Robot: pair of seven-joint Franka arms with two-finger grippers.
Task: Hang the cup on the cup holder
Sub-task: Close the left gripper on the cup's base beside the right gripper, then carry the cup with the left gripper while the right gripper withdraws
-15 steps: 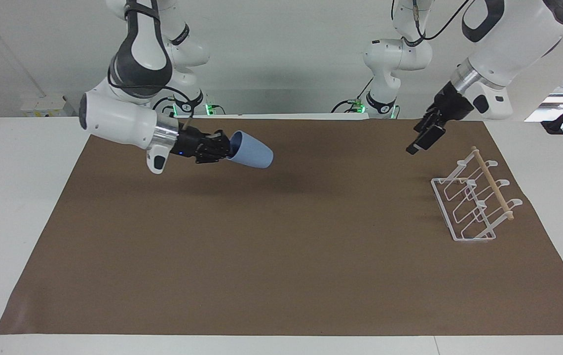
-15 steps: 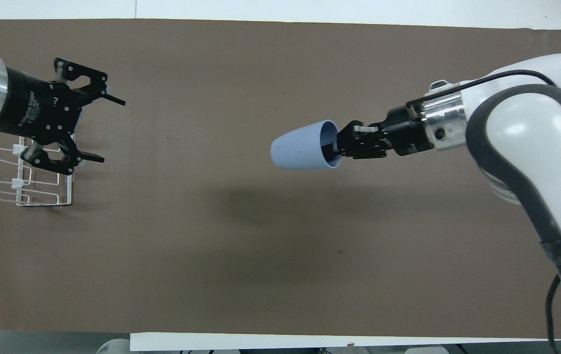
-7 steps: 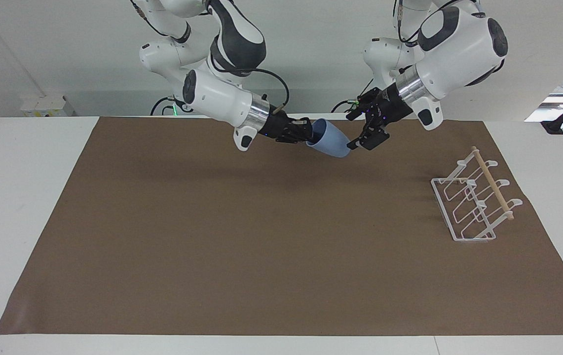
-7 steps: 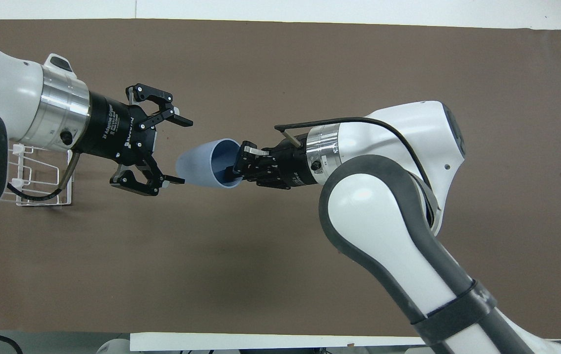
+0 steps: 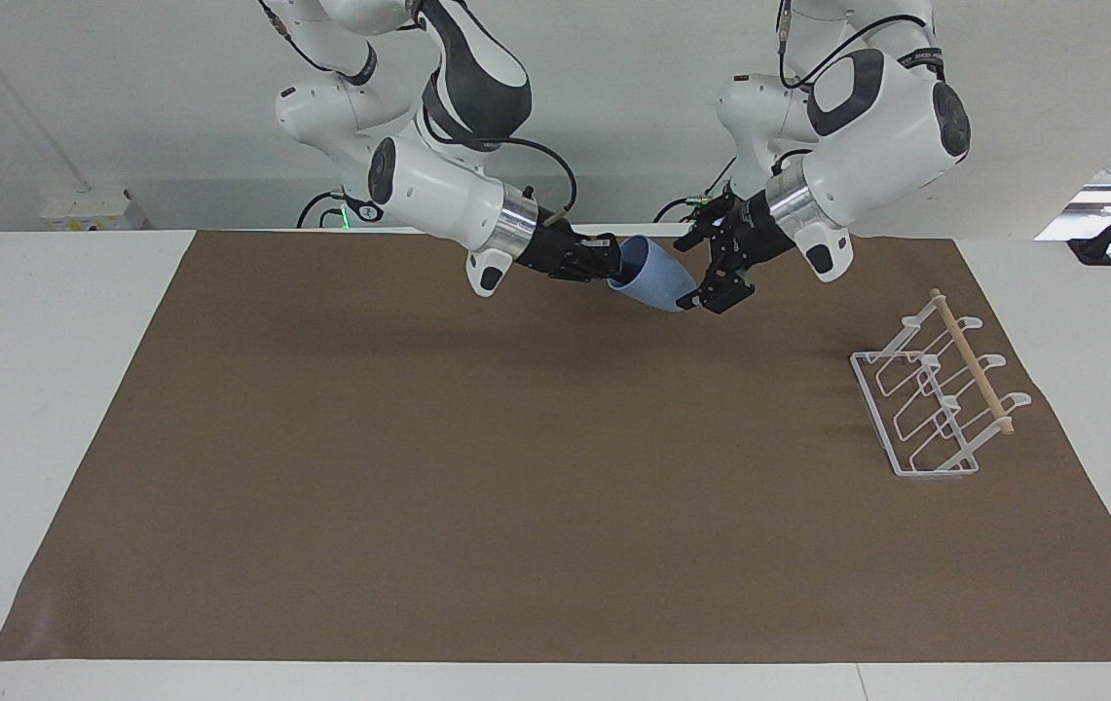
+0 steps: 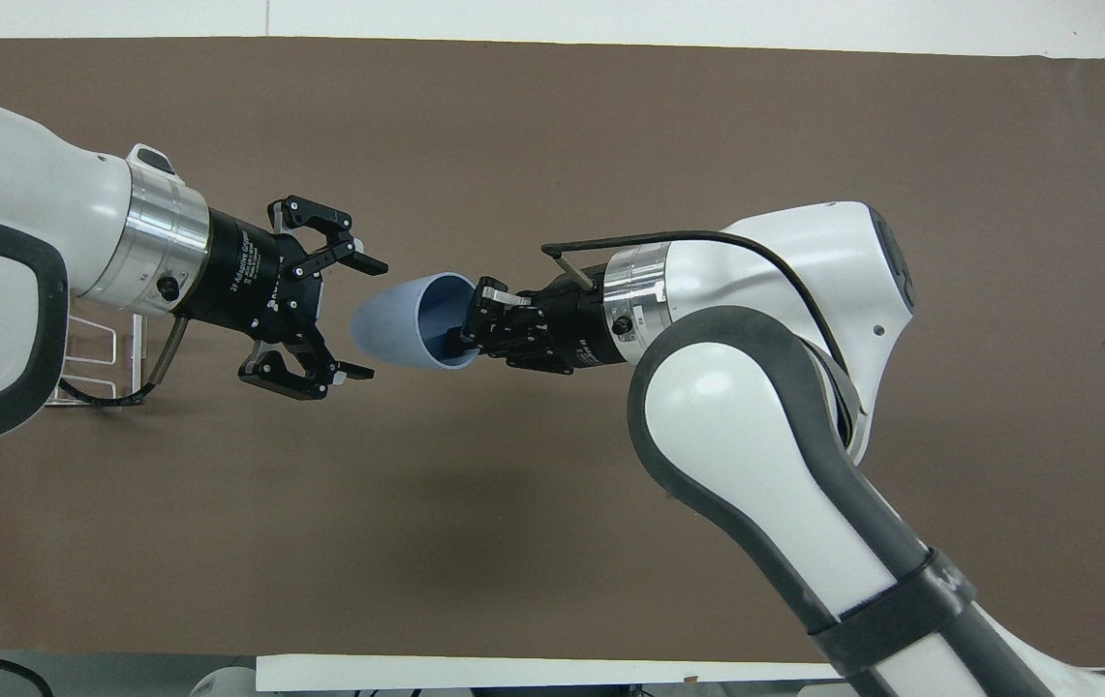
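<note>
The counter (image 5: 49, 409) carried a wide brown mat (image 5: 516, 506), and on that mat, toward the left arm's end, stood the white wire cup holder (image 5: 935, 399) with its light wooden dowel (image 5: 972, 362) along the top. Over the mat's middle, up in the air, the right gripper (image 6: 467, 329) held the light blue cup (image 6: 402, 321) on its side, its fingers pinching the rim wall with one finger inside the mouth. The left gripper (image 6: 351, 315) faced the cup's closed, narrower base with its fingers (image 6: 365, 263) spread wide on either side of it, and no contact could be made out. The cup looked like thin matte plastic: probably very light, fairly stiff but likely to flex under a hard squeeze, not fragile, and tapered, so a grip on the smooth outer wall near the base might slide off toward the narrow end. A hold farther up the body seemed the safer choice, leaving the open mouth free to go over a prong.
</note>
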